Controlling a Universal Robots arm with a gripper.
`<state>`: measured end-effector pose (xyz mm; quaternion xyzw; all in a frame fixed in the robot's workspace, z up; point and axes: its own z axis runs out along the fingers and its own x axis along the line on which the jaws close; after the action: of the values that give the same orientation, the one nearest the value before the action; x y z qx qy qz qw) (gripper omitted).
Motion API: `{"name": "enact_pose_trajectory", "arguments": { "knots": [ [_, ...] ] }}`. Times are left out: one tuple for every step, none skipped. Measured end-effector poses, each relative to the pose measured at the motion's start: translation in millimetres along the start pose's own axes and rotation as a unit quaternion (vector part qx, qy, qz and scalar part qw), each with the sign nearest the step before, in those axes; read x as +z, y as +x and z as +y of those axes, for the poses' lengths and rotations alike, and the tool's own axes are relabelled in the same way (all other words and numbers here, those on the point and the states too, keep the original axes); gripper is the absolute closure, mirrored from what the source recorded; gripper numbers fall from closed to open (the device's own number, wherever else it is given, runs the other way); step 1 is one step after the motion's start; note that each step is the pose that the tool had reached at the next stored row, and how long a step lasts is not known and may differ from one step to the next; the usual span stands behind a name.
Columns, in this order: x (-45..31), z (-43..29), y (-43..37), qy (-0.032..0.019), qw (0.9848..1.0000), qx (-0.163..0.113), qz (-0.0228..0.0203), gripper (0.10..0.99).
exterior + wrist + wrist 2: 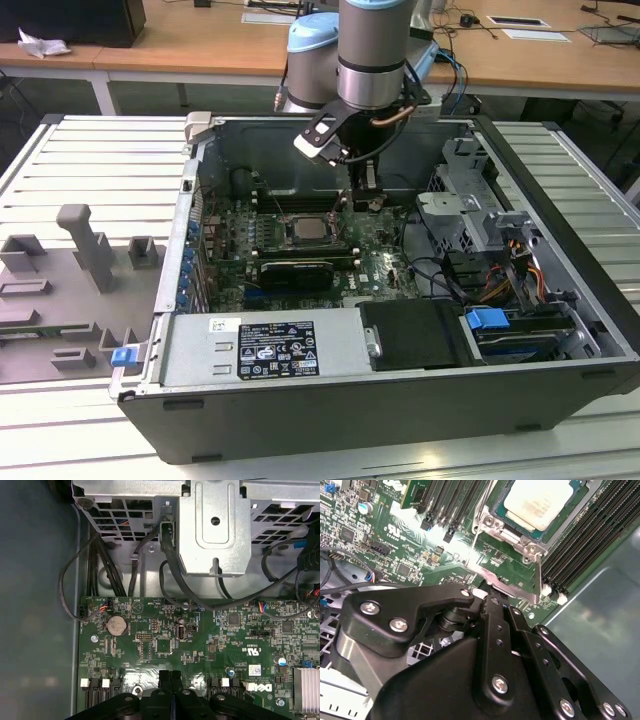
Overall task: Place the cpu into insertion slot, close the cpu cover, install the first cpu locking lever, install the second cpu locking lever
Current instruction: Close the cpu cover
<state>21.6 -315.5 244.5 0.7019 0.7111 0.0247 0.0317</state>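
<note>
Right, cpu point(540, 500) seated in the insertion slot point(286, 243); fingers point(492, 615) pinched shut beside the locking lever point(512, 586), perhaps touching it. Could slip off the springy lever and gouge the motherboard point(200, 645).

- Bright, even room light in the exterior view; case point(300, 415) interior shadowed toward 10 o'clock
- Second wrist view: glare blazing off the cpu point(540, 502) and board point(465, 555)
</note>
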Motion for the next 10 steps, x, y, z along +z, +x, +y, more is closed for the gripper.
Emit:
{"name": "enact_pose_trajectory", "arguments": {
  "knots": [
    [-0.1,-0.8,0.0,0.0,1.0,0.0,0.0,0.98],
    [-0.1,-1.5,0.0,0.0,1.0,0.0,0.0,0.98],
    [-0.2,-2.3,0.0,0.0,1.0,0.0,0.0,0.98],
    [-0.2,-2.7,0.0,0.0,1.0,0.0,0.0,0.98],
    [-0.2,-3.2,0.0,0.0,1.0,0.0,0.0,0.98],
    [-0.3,-4.2,0.1,0.0,1.0,0.0,0.0,0.98],
    [-0.4,-4.9,0.1,0.0,1.0,0.0,0.0,0.98],
    [-0.4,-5.5,0.1,0.0,1.0,0.0,0.0,0.98],
    [-0.5,-6.4,0.1,0.0,1.0,0.0,0.0,0.98],
    [-0.5,-6.7,0.1,0.0,1.0,0.0,0.0,0.98]
  ]
}}
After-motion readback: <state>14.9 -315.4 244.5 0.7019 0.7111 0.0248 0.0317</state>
